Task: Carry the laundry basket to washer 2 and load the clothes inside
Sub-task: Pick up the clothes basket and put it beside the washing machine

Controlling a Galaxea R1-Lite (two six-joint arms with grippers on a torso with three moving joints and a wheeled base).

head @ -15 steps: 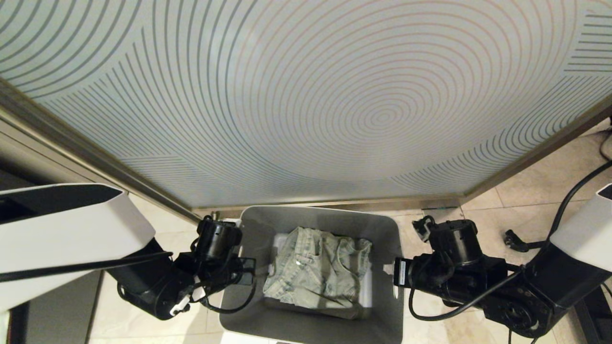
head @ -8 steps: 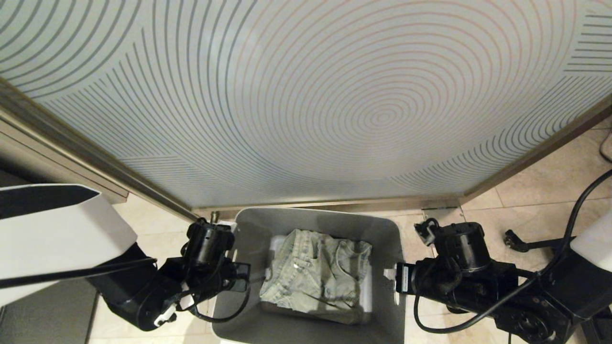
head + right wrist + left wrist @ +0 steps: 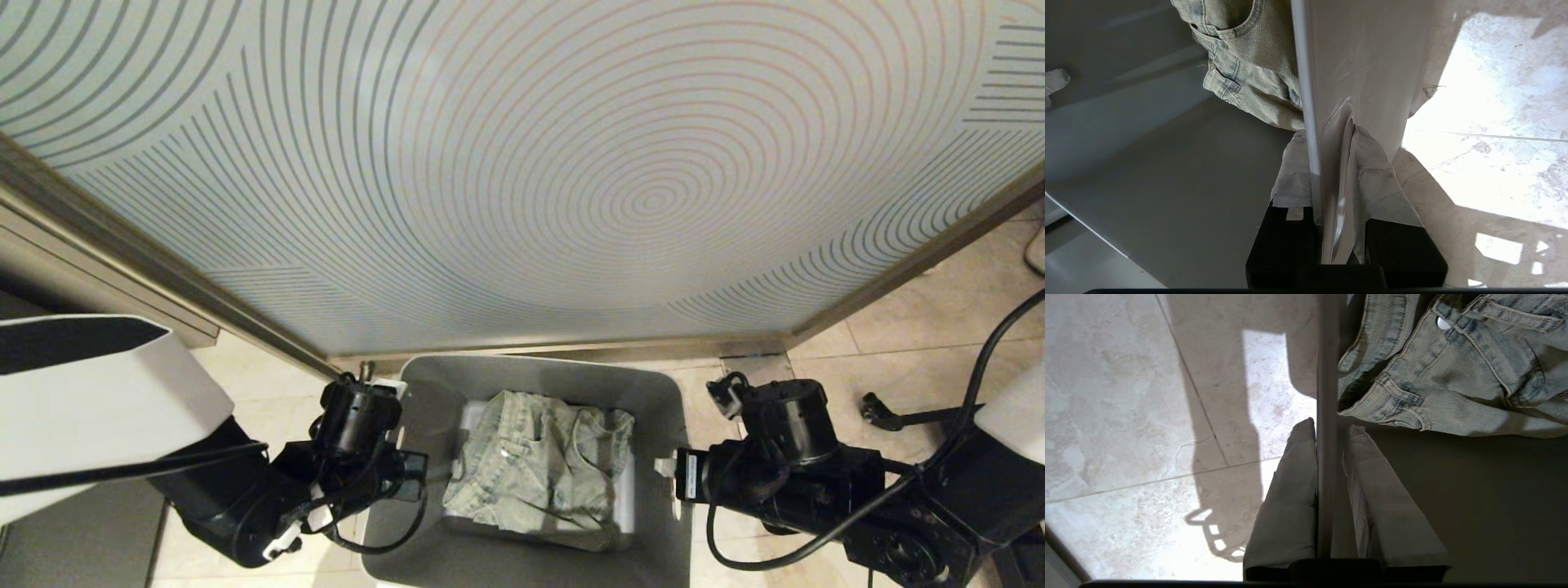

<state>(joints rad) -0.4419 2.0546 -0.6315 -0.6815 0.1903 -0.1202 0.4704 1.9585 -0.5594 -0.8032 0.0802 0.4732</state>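
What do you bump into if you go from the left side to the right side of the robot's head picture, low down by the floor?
Left arm's white cover → left gripper → the laundry basket's left wall → the clothes → the basket's right wall → right gripper → black cable.

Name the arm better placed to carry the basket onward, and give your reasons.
Neither alone: both. The left gripper is clamped on the left wall of the laundry basket, the right gripper on its right wall. The clothes lie inside, so a two-sided carry looks steadiest.
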